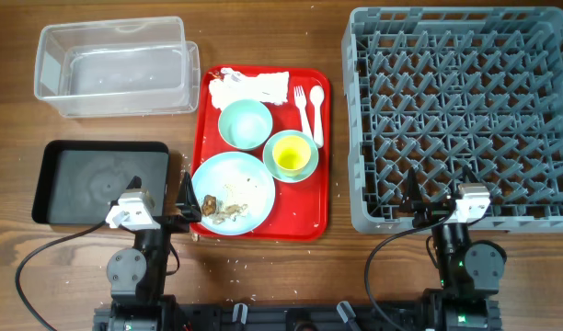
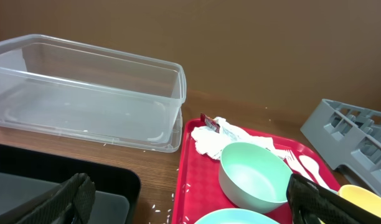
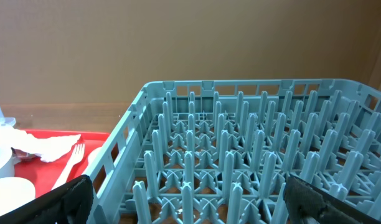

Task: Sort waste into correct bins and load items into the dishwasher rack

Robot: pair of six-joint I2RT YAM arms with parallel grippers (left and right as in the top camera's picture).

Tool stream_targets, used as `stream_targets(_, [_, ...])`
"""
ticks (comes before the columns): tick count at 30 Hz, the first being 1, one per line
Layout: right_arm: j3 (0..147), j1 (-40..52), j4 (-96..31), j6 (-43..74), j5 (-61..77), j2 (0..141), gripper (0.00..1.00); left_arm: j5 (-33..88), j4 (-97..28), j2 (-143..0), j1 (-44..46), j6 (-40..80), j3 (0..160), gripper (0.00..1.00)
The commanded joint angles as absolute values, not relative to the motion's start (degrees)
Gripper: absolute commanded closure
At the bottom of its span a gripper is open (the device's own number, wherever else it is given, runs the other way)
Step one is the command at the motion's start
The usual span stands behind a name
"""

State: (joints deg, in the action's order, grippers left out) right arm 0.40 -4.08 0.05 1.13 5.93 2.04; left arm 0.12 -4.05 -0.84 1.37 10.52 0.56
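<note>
The tray (image 1: 304,198) lies mid-surface, with the rack (image 1: 461,119) at the right edge. A clear bin (image 1: 116,66) sits in the far left corner and a black bin (image 1: 102,184) near the left edge. The left tool (image 1: 160,189) and right tool (image 1: 440,188) both stand wide, holding nothing.

The napkin (image 1: 249,87) looks soft and light, so pinch a raised fold. The plate (image 1: 233,191) seems stiff, smooth and light. Take it by the rim and keep it level, since the scraps (image 1: 222,210) would likely slide. The fork (image 1: 302,103) and spoon (image 1: 316,110) lie flat and thin, and are best gripped across the handle.

The left wrist view shows a dark wrapper (image 2: 209,122) on the napkin that is hard to read overhead. Only overhead shows the scraps.
</note>
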Motion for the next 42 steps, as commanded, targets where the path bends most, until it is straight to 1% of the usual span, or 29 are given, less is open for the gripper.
stream_targets(1, [0.3, -4.4, 0.3, 0.2, 5.2, 2.4, 0.0, 1.1, -4.3, -1.0, 1.0, 9.4, 0.3, 0.0])
stream_targets(3, [0.3, -4.4, 0.3, 0.2, 5.2, 2.4, 0.0, 4.1, -4.1, -1.0, 1.0, 10.2, 0.3, 0.0])
stream_targets(6, [0.3, -4.4, 0.3, 0.2, 5.2, 2.4, 0.0, 9.2, -2.9, -1.0, 1.0, 19.3, 0.3, 0.0])
stream_targets(10, [0.3, -4.4, 0.3, 0.2, 5.2, 2.4, 0.0, 9.7, -1.9, -1.0, 1.0, 26.1, 0.3, 0.0])
stream_targets(12, [0.3, -4.4, 0.3, 0.1, 5.2, 2.4, 0.0, 12.3, -1.9, -1.0, 1.0, 30.1, 0.3, 0.0])
stream_targets(13, [0.3, -4.4, 0.3, 0.1, 5.2, 2.4, 0.0, 15.5, -1.2, -1.0, 1.0, 31.6, 0.3, 0.0])
stream_targets(16, [0.3, -4.4, 0.3, 0.1, 5.2, 2.4, 0.0, 20.1, 2.3, -1.0, 1.0, 32.5, 0.3, 0.0])
stream_targets(19, [0.3, -4.4, 0.3, 0.1, 5.2, 2.4, 0.0, 20.5, 6.0, -1.0, 1.0, 33.7, 1.6, 0.0])
stream_targets(22, [0.3, -4.4, 0.3, 0.2, 5.2, 2.4, 0.0, 20.1, 0.4, -4.0, 1.0, 33.2, 8.1, 0.0])
stream_targets(24, [0.3, -4.4, 0.3, 0.1, 5.2, 2.4, 0.0, 20.1, -7.5, -10.4, 1.0, 29.6, 15.5, 0.01])
stream_targets(25, [0.3, -4.4, 0.3, 0.2, 5.2, 2.4, 0.0, 20.1, -14.0, -17.7, 1.0, 25.5, 23.1, 0.01])
stream_targets(28, [0.3, -4.4, 0.3, 0.2, 5.2, 2.4, 0.0, 20.1, -26.6, -31.3, 1.0, 20.3, 37.8, 0.0])
stream_targets(31, [0.3, -4.4, 0.3, 0.2, 5.2, 2.4, 0.0, 21.1, -41.6, -46.0, 1.1, 19.7, 53.3, 0.0])
stream_targets(32, [0.3, -4.4, 0.3, 0.1, 5.2, 2.4, 0.0, 24.1, -46.4, -51.1, 1.6, 19.8, 58.4, 0.0])
stream_targets(34, [0.3, -4.4, 0.3, 0.1, 5.2, 2.4, 0.0, 33.6, -48.3, -57.8, 2.4, 20.4, 63.2, 0.0])
stream_targets(37, [0.3, -4.4, 0.3, 0.1, 5.2, 2.4, 0.0, 41.8, -44.1, -64.0, 3.2, 24.9, 63.5, 0.0])
stream_targets(40, [0.3, -4.4, 0.3, 0.1, 5.2, 2.4, 0.0, 41.4, -42.6, -67.7, 5.3, 24.9, 63.5, 0.0])
stream_targets(42, [0.3, -4.4, 0.3, 0.1, 5.2, 2.4, 0.0, 38.4, -42.7, -69.4, 7.3, 25.7, 63.5, 0.0])
